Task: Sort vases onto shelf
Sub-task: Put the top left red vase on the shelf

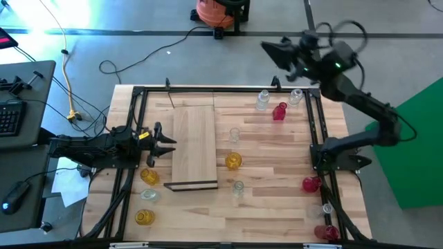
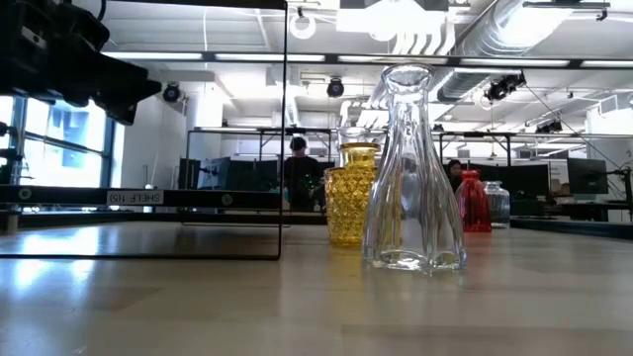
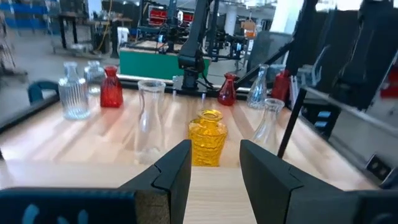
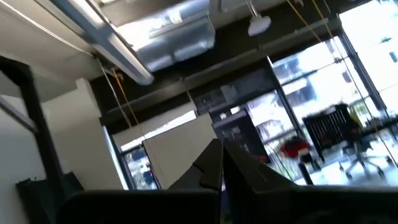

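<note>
The shelf (image 1: 194, 145), a light-wood board with a dark strip at its near end, stands raised on a thin black frame over the table's left half. Several small glass vases stand on their bases around it: an amber one (image 1: 233, 161) and clear ones (image 1: 234, 135) to its right, a red one (image 1: 279, 112) farther back, amber ones (image 1: 149, 176) at the near left, and red ones (image 1: 311, 184) at the near right. My left gripper (image 1: 169, 142) is level at the shelf's left edge, open and empty, facing the amber vase (image 3: 208, 137). My right gripper (image 1: 271, 48) is raised high beyond the far edge, shut (image 4: 221, 163) and empty.
A black frame (image 1: 221, 90) runs around the tabletop, its rails along the left and right sides. In the low view a tall clear vase (image 2: 413, 178) stands nearest, with an amber vase (image 2: 353, 193) and a red vase (image 2: 473, 203) behind. A keyboard desk (image 1: 21, 104) sits off the table's left.
</note>
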You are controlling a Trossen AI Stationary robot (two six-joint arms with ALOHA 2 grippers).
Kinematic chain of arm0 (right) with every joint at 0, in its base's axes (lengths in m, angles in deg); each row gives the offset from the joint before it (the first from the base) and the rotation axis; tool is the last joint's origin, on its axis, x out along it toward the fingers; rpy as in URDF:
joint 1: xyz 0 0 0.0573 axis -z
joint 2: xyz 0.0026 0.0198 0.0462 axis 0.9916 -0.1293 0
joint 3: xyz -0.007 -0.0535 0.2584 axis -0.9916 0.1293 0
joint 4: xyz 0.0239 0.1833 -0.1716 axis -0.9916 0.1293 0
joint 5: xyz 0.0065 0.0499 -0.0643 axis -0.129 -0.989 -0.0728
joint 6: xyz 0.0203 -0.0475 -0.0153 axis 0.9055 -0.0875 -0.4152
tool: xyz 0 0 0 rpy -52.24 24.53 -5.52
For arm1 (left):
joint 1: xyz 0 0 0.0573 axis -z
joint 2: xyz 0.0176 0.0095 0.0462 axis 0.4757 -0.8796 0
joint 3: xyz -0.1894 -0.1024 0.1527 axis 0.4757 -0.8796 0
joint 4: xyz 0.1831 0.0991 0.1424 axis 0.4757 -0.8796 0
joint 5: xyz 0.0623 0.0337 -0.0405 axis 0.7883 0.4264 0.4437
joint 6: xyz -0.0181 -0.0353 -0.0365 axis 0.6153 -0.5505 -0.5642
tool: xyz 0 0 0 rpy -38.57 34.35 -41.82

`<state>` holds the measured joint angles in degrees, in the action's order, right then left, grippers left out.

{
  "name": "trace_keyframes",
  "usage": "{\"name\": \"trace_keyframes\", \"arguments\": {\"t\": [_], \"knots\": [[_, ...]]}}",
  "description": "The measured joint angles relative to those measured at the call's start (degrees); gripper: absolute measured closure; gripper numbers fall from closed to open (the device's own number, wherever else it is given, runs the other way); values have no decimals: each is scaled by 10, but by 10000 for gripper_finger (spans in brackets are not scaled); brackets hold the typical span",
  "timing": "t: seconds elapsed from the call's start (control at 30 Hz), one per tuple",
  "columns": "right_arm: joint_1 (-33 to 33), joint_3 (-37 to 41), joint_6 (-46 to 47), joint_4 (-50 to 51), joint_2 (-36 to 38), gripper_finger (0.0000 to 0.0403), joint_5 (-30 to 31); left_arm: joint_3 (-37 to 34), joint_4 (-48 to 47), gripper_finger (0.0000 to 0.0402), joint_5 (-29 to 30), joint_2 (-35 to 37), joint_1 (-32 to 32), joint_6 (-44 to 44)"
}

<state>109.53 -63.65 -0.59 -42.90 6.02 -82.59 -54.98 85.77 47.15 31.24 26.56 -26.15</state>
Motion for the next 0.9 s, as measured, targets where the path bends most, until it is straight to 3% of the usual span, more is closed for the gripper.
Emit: {"name": "trace_keyframes", "arguments": {"t": [0.17, 0.47, 0.57, 0.73, 0.9], "knots": [[0, -98, -5, 70, -72, 402, -27, 0, 0, 275, 16, 0, 0, -37], [0, -210, 25, 75, -170, 402, -29, 0, 12, 275, 56, 0, 0, -95], [-3, -227, 33, 80, -190, 402, -55, 9, 44, 275, 58, 0, 0, -115], [-16, -227, -27, 103, -210, 402, -138, 60, 33, 275, 64, -3, 0, -97], [-20, -227, -144, 283, -213, 402, -125, 118, -20, 275, 88, -40, 0, -58]]}}
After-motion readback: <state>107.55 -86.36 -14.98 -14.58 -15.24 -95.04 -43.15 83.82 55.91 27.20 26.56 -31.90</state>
